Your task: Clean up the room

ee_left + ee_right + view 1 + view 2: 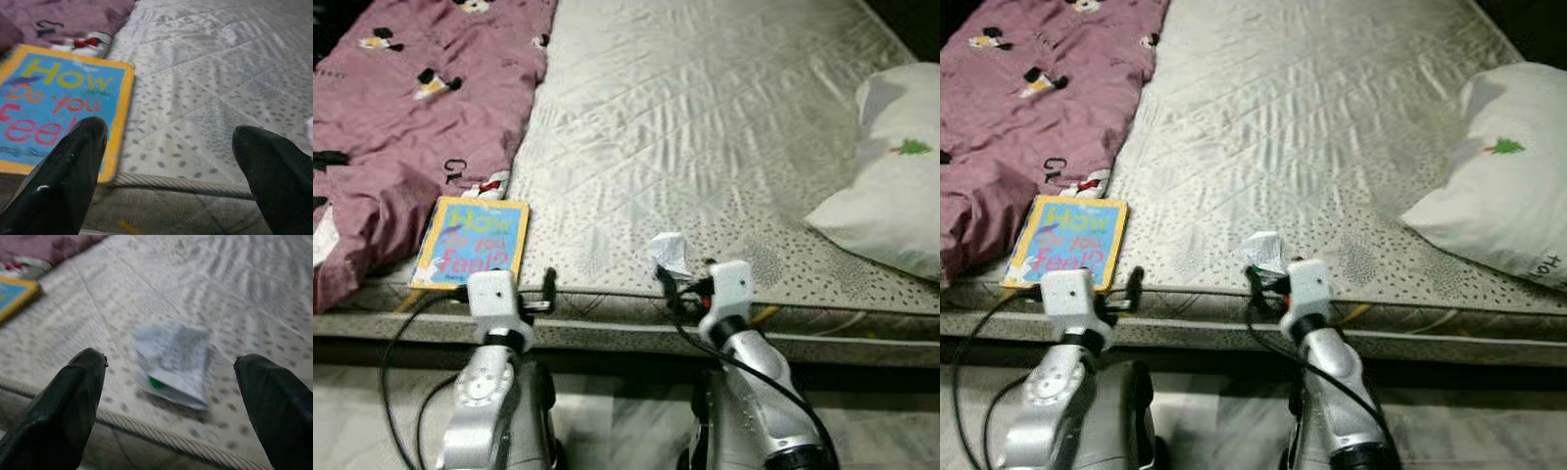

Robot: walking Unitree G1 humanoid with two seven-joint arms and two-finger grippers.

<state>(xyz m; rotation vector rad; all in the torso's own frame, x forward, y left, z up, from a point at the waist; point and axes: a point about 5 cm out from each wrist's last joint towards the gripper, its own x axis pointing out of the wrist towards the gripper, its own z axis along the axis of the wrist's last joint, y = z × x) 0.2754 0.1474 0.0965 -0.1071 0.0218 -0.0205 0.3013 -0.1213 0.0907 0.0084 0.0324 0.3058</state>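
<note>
Step in hand: the robot is standing at the near edge of the mattress (705,117) and lining up for a pick; by my reading the crumpled wrapper (173,364) is the first piece of clutter being addressed.
Right gripper (168,382): it is hovering at the mattress edge with its fingers spread wide and gripping nothing; the wrapper is sitting between and just beyond the tips.
Wrapper: it is lying on the dotted border of the mattress, just inside the piped seam (a pale, creased scrap with a green mark, slightly blurred).
Left gripper (168,156): it is also gaping wide and empty, pointing at bare mattress with the book (54,105) just beside one finger.
Book: it is lying flat at the near edge, next to the purple blanket (421,108).
Pillow (891,186): it is resting well apart on the robot's right.
Next move: the right gripper is probably needing to reach forward and lower until the fingers are straddling the wrapper, then close gently (light scraps slide away easily).
</note>
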